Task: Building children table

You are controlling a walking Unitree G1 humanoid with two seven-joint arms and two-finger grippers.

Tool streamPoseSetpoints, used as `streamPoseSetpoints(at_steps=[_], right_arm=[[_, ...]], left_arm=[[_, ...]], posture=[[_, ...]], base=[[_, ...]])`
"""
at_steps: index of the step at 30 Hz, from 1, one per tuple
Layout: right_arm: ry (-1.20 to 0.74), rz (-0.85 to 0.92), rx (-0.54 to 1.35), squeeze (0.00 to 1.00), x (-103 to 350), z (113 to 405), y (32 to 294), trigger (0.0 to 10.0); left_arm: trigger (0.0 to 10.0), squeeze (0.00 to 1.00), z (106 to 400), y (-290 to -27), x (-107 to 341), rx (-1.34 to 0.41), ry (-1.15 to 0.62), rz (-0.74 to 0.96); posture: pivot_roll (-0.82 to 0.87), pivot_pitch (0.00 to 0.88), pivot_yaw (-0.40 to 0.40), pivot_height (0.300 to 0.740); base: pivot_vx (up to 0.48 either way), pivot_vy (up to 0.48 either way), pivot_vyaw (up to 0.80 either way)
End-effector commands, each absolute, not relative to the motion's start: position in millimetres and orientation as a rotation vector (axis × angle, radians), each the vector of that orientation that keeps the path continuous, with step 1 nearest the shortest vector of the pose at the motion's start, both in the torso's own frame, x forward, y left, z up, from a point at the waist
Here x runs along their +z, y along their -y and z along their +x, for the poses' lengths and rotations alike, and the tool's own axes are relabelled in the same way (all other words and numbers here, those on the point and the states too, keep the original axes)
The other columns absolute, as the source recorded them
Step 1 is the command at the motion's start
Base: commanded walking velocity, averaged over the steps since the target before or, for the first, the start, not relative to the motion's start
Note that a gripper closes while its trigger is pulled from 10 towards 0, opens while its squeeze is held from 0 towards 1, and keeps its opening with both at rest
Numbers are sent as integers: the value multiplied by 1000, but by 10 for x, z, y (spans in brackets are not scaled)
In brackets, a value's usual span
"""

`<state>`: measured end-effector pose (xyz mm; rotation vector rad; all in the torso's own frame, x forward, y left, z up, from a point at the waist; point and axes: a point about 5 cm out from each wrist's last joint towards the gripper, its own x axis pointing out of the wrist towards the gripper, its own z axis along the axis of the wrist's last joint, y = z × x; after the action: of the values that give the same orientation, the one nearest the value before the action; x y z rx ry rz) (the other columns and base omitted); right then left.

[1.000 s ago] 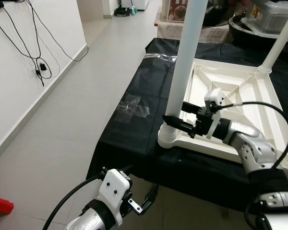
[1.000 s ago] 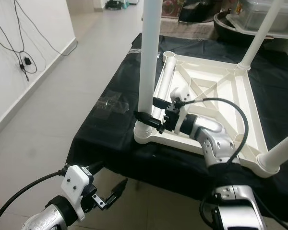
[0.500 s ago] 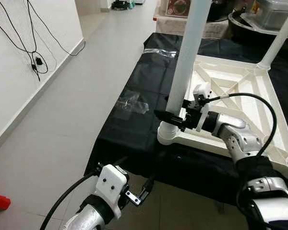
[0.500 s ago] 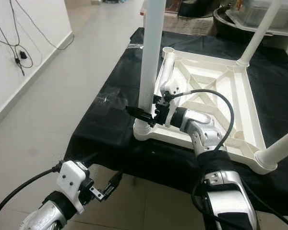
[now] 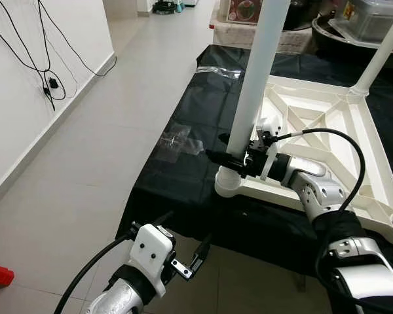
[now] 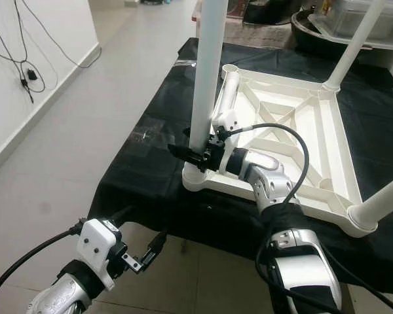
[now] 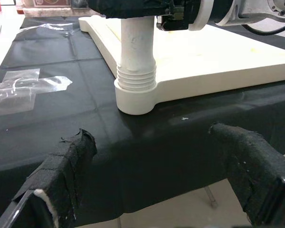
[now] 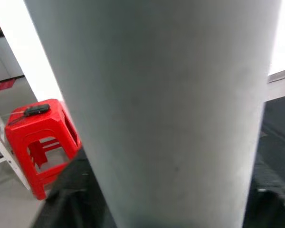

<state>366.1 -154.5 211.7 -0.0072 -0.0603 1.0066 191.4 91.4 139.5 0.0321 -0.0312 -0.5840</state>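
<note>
One white children's table top (image 5: 327,131), inverted on a black-draped worktop (image 5: 183,163). Near-corner leg (image 5: 252,98): upright, long axis vertical, seated in its threaded corner socket (image 7: 135,92). Right gripper (image 5: 232,159): fingers straddling the leg's base just above the socket, grasping it; this arm is the farther. Left gripper (image 7: 156,171): released, fingers apart, low before the worktop edge, leg straight ahead, apart. Red stool (image 8: 42,142) on floor behind. Legible writing: none.
</note>
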Motion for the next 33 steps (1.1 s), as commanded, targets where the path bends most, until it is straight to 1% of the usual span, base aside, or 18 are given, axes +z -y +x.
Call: streamPoseSetpoints(at_steps=[1, 14, 17, 18, 21, 23, 24, 27, 28, 29, 31, 32, 33], right_arm=[[63, -11, 1016, 0, 2091, 3659, 1522, 0], [71, -9, 1020, 0, 1969, 3586, 1468, 0], [74, -21, 904, 0, 1876, 3558, 1478, 0], [74, -21, 904, 0, 1876, 3558, 1478, 0], [82, -22, 674, 0, 1784, 3555, 1529, 0], [85, -24, 590, 0, 1747, 3541, 1549, 0], [67, -57, 511, 0, 1694, 3515, 1561, 0], [56, -82, 456, 0, 1660, 3494, 1571, 0], [37, -78, 340, 0, 1623, 3480, 1602, 0], [23, -83, 135, 0, 1593, 3431, 1643, 0], [7, -60, -136, 0, 1570, 3323, 1692, 0], [7, -60, -136, 0, 1570, 3323, 1692, 0], [-2, -44, -231, 0, 1565, 3262, 1682, 0]], left_arm=[[10000, 0, 1900, -899, 1388, -586, 33, 35], [10000, 0, 1899, -897, 1382, -593, 28, 37], [10000, 0, 1902, -897, 1381, -594, 27, 38], [10000, 0, 1902, -897, 1381, -594, 27, 38], [10000, 0, 1910, -902, 1377, -593, 27, 39], [10000, 0, 1913, -904, 1376, -594, 26, 39], [10000, 0, 1916, -904, 1375, -595, 27, 40], [10000, 0, 1919, -904, 1374, -596, 27, 41], [10000, 0, 1924, -907, 1371, -597, 27, 42], [10000, 0, 1932, -910, 1368, -598, 27, 44], [10000, 0, 1943, -912, 1365, -599, 27, 46], [10000, 0, 1943, -912, 1365, -599, 27, 46], [10000, 0, 1945, -912, 1364, -600, 27, 47]], posture=[[105, 153, -72, 740], [106, 155, -68, 740], [104, 155, -68, 740], [104, 155, -68, 740], [94, 154, -64, 740], [94, 154, -64, 740], [92, 154, -60, 740], [92, 154, -60, 740], [87, 150, -58, 740], [87, 147, -57, 740], [86, 145, -56, 740], [86, 145, -56, 740], [86, 145, -56, 740]], base=[[0, 0, 0], [0, 0, 0], [0, 0, 0], [0, 0, 0], [0, 0, 0], [0, 0, 0], [0, 0, 0], [0, 0, 0], [0, 0, 0], [0, 0, 0], [0, 0, 0], [0, 0, 0], [0, 0, 0]])
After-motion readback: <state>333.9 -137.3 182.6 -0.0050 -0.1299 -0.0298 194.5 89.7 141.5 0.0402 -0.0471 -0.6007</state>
